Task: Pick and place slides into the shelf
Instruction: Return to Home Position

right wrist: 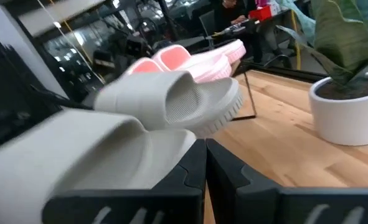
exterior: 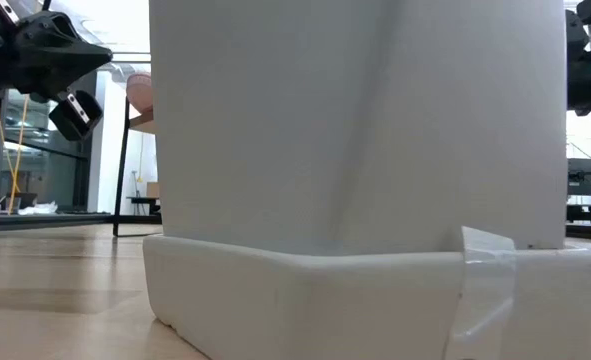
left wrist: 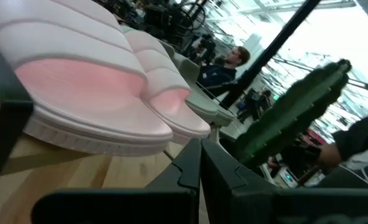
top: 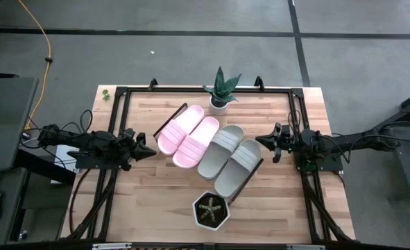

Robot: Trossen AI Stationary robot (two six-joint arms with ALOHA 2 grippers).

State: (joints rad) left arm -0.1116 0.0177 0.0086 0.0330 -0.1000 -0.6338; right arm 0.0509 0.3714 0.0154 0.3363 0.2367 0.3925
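- The left gripper [top: 151, 151] hangs just off the left end of the shelf [top: 170, 119], its fingers pressed together and holding nothing.
- Two pink slides [top: 196, 141] lie side by side on the shelf's left half, touching each other.
- Two grey slides [top: 222, 148] fill the shelf's right half, close against the pink pair.
- The right gripper [top: 267, 144] hangs just off the shelf's right end, fingers closed and empty.

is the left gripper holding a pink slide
No, the left gripper is shut and empty, apart from the pink slides lying side by side.
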